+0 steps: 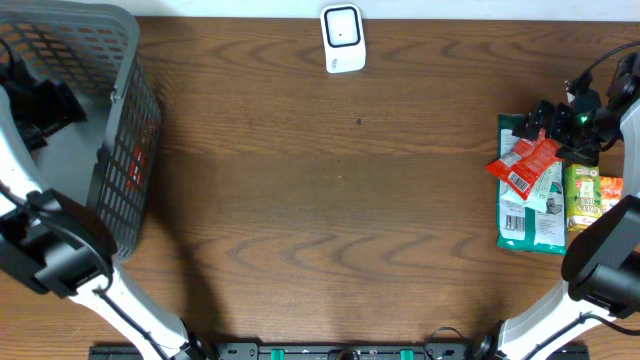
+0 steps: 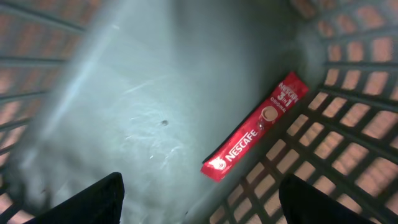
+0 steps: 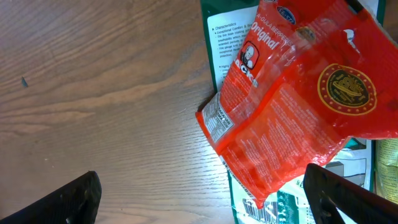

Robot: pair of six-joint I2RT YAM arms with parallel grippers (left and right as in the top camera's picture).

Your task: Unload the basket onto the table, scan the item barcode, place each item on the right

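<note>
Where red pouch (image 3: 292, 106) overlaps, green packet (image 3: 227, 43) part-hidden.

Your counter (image 1: 340, 200) bears a grey basket (image 1: 125, 150) around the left jaws, a white scanner (image 1: 343, 39) well apart from both, and a green packet (image 1: 525, 225) and a yellow packet (image 1: 583, 195) by the right jaws.

Dark brown desk (image 1: 330, 200) with wavy, paler wood grain. Grey basket (image 1: 125, 150), open lattice walls, pale grey floor. Inside, red sachet (image 2: 255, 127) with white lettering and a small cup picture. White scanner (image 1: 343, 38) with a pale, dark-rimmed window. Red packet (image 3: 292, 93): white print, round gold emblem, black-on-white label at one corner. Beneath, green pouch (image 1: 530, 225) with white panels. Alongside, yellow-green packet (image 1: 585, 195) with orange patches.
</note>
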